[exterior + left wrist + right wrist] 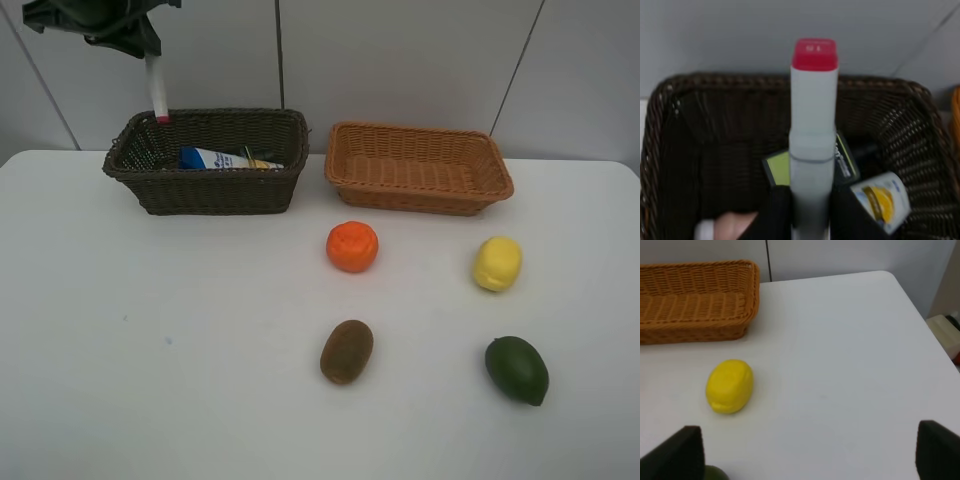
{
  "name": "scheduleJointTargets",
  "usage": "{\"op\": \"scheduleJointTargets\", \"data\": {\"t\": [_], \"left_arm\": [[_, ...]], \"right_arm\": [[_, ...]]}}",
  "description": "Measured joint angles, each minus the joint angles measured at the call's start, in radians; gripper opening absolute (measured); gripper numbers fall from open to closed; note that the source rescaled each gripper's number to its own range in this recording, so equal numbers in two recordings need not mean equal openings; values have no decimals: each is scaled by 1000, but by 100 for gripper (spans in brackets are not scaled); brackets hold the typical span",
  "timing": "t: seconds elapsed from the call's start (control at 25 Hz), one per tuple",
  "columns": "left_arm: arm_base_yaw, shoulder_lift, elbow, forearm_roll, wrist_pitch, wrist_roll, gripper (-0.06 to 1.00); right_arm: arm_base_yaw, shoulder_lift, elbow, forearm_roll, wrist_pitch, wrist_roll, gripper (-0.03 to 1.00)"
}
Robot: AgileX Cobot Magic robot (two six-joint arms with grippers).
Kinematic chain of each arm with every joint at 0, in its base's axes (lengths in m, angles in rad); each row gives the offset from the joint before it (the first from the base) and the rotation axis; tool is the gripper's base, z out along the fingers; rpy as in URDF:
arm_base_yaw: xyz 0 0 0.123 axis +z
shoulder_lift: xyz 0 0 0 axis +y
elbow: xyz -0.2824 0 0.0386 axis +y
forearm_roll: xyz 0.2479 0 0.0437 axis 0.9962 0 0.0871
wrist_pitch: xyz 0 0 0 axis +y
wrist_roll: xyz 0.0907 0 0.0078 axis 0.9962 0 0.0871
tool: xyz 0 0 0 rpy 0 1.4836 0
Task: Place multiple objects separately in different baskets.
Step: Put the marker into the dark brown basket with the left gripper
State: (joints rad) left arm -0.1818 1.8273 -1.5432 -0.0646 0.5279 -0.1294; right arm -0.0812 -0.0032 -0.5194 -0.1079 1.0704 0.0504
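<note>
We hold the marker (813, 115), light, stiff and smooth (apt to slip), by its barrel in the closed left claw (810, 212) over the dark basket (210, 190); right claw (807, 455) gapes empty

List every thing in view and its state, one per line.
left end effector: shut on marker
marker: held upright, red tip down, above dark basket
dark basket: holds tube
tube: lying inside it
tan basket: empty
orange: on table
lemon: on table
kiwi: on table
dark green fruit: on table
right end effector: open, empty
</note>
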Motion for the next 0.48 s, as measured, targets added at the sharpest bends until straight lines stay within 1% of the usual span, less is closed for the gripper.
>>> {"op": "scheduleJointTargets", "data": {"t": [0.08, 0.12, 0.16, 0.2, 0.28, 0.32, 0.36, 0.4, 0.48], "left_arm": [[0, 56, -19, 57, -9, 26, 1], [0, 72, -21, 81, -9, 36, 4], [0, 88, -21, 97, -9, 41, 13], [0, 100, -21, 106, -9, 42, 31], [0, 111, -21, 121, -9, 42, 72], [0, 112, -21, 124, -9, 42, 85], [0, 112, -22, 126, -8, 42, 91], [0, 112, -23, 127, -6, 42, 95], [0, 112, -25, 127, 4, 39, 98]], "right_arm": [[7, 0, 0, 0, 0, 0, 100], [7, 0, 0, 0, 0, 0, 100], [7, 0, 0, 0, 0, 0, 100], [7, 0, 0, 0, 0, 0, 100], [7, 0, 0, 0, 0, 0, 100], [7, 0, 0, 0, 0, 0, 100], [7, 0, 0, 0, 0, 0, 100], [7, 0, 0, 0, 0, 0, 100], [7, 0, 0, 0, 0, 0, 100]]}}
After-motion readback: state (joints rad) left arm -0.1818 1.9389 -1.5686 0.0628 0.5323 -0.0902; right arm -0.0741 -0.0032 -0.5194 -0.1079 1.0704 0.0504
